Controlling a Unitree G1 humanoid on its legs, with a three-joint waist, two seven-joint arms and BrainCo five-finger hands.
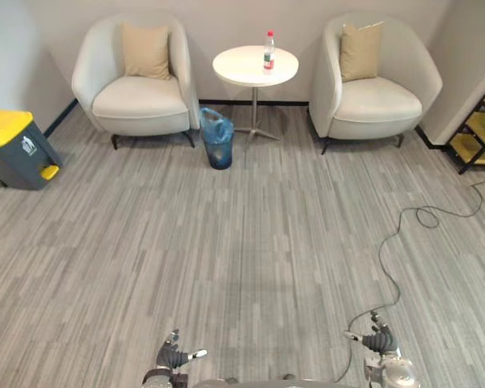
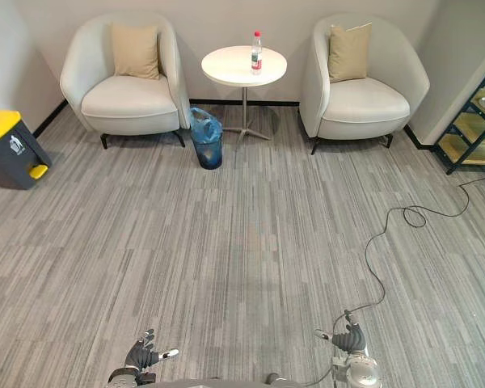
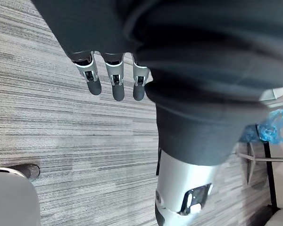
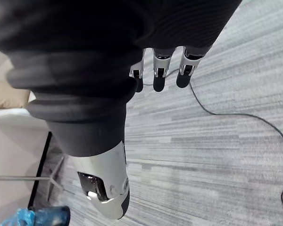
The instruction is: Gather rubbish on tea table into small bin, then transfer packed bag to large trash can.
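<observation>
A plastic bottle (image 1: 268, 51) with a red cap stands upright on the round white tea table (image 1: 242, 69) at the far side of the room. Left of the table's foot stands the small bin (image 1: 218, 139), lined with a blue bag. The large grey trash can (image 1: 13, 148) with a yellow lid sits by the left wall. My left hand (image 1: 175, 355) and right hand (image 1: 378, 343) hang low at the near edge, far from the table, both open with relaxed fingers (image 3: 114, 82) and holding nothing.
Two cream armchairs (image 1: 137, 77) (image 1: 376, 77) with tan cushions flank the table. A dark shelf unit (image 1: 483, 129) stands at the right wall. A wide stretch of grey striped carpet (image 1: 242, 242) lies between me and the table.
</observation>
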